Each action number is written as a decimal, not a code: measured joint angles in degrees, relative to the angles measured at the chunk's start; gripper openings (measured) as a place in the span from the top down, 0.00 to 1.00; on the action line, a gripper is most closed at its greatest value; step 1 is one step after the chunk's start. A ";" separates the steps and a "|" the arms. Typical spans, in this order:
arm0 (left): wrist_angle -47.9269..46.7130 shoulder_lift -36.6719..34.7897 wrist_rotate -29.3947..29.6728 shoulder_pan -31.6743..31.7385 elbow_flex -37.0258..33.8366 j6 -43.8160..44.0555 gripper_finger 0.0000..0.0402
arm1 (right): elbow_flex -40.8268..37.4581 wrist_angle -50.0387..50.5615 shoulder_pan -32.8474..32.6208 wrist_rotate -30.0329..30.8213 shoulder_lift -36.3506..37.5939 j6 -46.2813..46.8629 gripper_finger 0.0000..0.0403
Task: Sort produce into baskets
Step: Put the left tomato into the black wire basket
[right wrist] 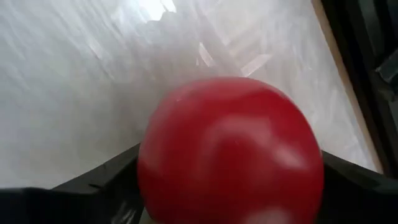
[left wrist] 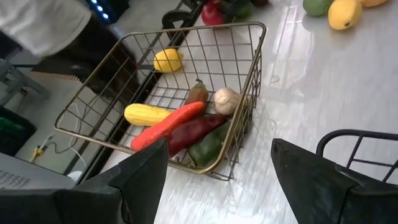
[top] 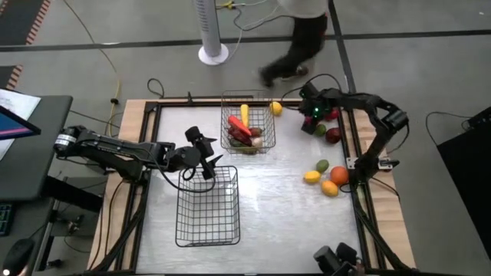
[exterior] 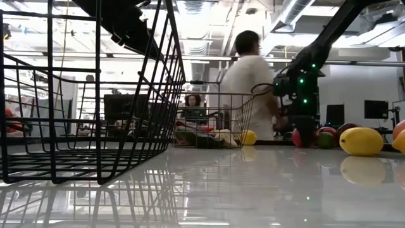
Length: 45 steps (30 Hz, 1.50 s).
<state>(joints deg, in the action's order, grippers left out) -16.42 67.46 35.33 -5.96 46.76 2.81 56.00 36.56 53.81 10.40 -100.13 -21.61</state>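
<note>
My right gripper (top: 311,116) points down at the table's far right, open, with a red apple (right wrist: 230,149) between its fingers; the apple rests on the table (exterior: 299,137). My left gripper (left wrist: 217,186) is open and hangs above the far rim of the empty black basket (top: 207,205). It touches nothing. The bronze basket (top: 247,123) at the far middle holds a carrot (left wrist: 166,124), a yellow vegetable, a dark red pepper, a green one and garlic (left wrist: 226,99). My right gripper comes at the red apple from above, with one finger (right wrist: 93,186) on each side of it. The apple fills the gap between them. Whether the fingers touch it I cannot tell.
Loose fruit lies on the right: a lemon (top: 276,109) by the bronze basket, another red apple (top: 332,113), a lime (top: 318,129), a dark apple (top: 333,136), and a nearer group with an orange (top: 338,175). A person (top: 295,54) walks behind the far edge.
</note>
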 joint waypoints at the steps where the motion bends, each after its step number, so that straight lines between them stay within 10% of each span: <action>1: -0.23 0.00 0.00 0.00 0.00 -0.01 0.32 | -0.04 -0.23 -0.31 0.07 0.23 -0.11 0.10; 12: -0.55 0.00 0.07 0.00 0.00 -0.47 0.32 | 3.13 1.62 -7.68 0.40 13.26 4.15 0.14; 22: 1.57 0.00 1.09 0.00 0.00 -1.93 0.32 | 5.11 -24.50 -24.46 -10.39 22.89 16.95 0.13; 34: 1.25 -5.91 3.93 -0.86 0.00 -4.07 0.32 | 7.52 -34.80 -48.77 -16.84 21.07 20.30 0.13; 45: 1.23 -14.67 -1.01 -6.35 0.00 -1.62 0.32 | 8.15 -64.07 -65.92 -16.52 4.08 17.20 0.13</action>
<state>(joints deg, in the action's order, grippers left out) -15.19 52.80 34.33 -12.31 46.76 1.20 64.16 -27.51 -12.12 -6.12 -96.05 -4.40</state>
